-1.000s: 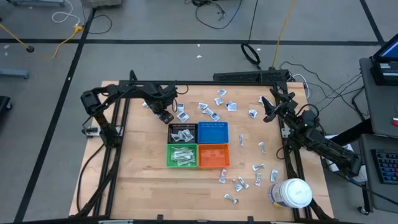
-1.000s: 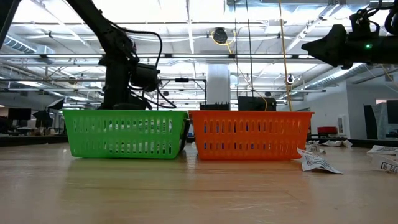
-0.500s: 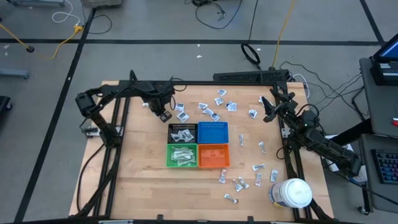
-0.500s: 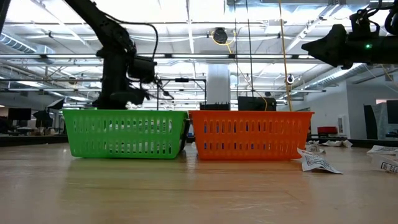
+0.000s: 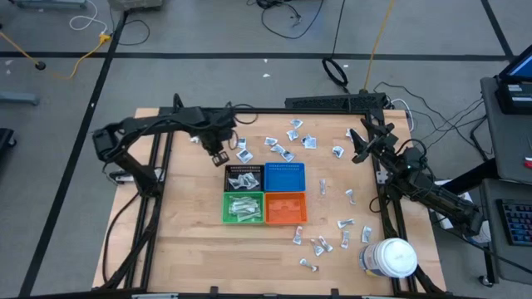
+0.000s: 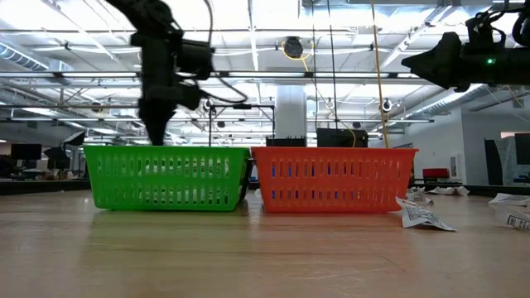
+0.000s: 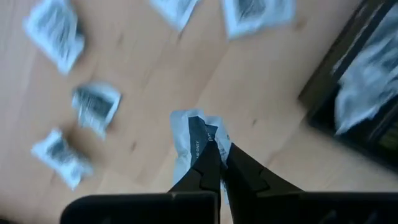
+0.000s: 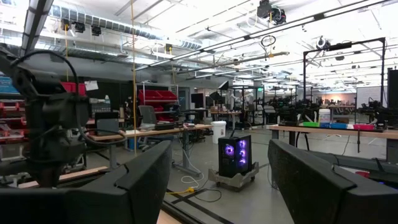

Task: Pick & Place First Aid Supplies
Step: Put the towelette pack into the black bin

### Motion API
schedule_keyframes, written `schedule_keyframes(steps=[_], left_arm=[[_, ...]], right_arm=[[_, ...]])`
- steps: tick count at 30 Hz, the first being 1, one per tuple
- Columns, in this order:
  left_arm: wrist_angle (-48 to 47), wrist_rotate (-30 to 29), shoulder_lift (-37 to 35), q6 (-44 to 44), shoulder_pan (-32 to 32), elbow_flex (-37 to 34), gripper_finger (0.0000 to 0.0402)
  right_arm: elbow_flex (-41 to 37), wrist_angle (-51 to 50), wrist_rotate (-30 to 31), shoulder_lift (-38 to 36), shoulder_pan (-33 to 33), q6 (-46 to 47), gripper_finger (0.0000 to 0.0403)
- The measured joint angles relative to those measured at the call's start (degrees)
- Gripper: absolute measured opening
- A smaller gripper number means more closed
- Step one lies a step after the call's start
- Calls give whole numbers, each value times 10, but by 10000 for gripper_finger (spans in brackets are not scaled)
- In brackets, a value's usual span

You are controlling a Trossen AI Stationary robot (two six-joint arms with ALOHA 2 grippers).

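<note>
A: White wrapper pinched between the closed fingers (image 7: 214, 163) of the left gripper (image 5: 220, 155), which hangs near the table's (image 5: 191, 241) far left corner, holding one packet (image 7: 186, 127).

B: Progress?

A: Partial, I'd judge. The black bin (image 5: 244, 177) and green bin (image 5: 243, 208) hold some; many loose packets (image 5: 291, 137) remain. The right gripper (image 5: 359, 146) waits wide open at the far right.

Bare wood (image 5: 191, 224) left of bins (image 5: 264, 194)
</note>
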Motion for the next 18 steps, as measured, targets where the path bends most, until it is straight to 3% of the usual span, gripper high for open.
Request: schedule_keyframes(steps=[8, 18], left_arm=[[-100, 0, 100, 2, -76, 156, 4], [-172, 7, 157, 28, -152, 290, 4]], right_arm=[[0, 0, 0, 0, 0, 0, 263], [0, 0, 0, 0, 0, 0, 263]])
